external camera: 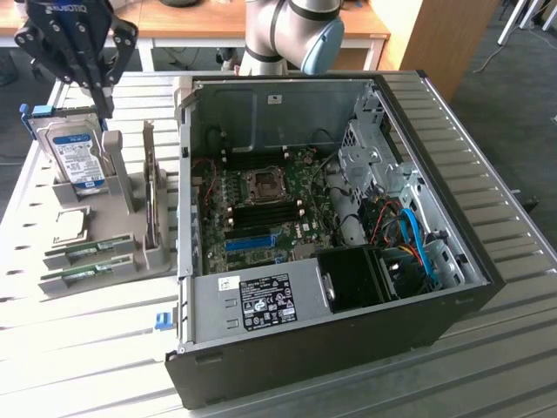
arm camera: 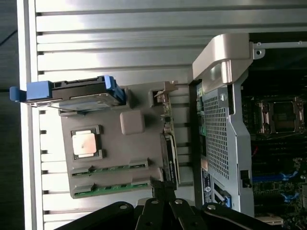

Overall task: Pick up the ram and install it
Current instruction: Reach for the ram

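Two green ram sticks lie side by side in the grey holder (external camera: 117, 228): one ram (external camera: 90, 252) and a second (external camera: 80, 275) nearer the table's front edge. In the wrist view they show as ram (arm camera: 110, 168) and ram (arm camera: 112, 188). My gripper (external camera: 103, 100) hangs high at the exterior view's left, above the hard drive and well clear of the ram sticks. Its fingers are shut together with nothing between them. The wrist view shows the gripper (arm camera: 163, 190) over the holder's edge by the upright card.
A silver hard drive (external camera: 77, 157) with blue rails stands in the holder, with a processor chip (external camera: 71, 226) and an upright card (external camera: 155, 196) beside it. The open computer case (external camera: 287, 340) fills the right, with the motherboard (external camera: 261, 209) and a blue slot strip (external camera: 252, 241) inside.
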You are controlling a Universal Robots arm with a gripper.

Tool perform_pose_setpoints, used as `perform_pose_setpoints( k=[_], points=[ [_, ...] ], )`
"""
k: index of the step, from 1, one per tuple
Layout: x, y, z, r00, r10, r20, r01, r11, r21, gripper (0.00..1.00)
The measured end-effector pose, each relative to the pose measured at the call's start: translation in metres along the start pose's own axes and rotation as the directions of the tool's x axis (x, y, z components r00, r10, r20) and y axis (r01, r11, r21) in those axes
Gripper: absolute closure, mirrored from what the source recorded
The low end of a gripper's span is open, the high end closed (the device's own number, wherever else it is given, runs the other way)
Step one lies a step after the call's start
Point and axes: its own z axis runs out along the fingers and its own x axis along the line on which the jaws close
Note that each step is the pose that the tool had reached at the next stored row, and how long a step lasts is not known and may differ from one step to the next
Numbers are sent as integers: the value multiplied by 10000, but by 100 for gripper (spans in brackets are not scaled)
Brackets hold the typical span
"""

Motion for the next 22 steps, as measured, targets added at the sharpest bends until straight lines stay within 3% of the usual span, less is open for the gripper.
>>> perform_pose_setpoints(
  k=[22],
  points=[
    [359,-29,9,10000,1,-22,-1,10000,20,89]
  ],
)
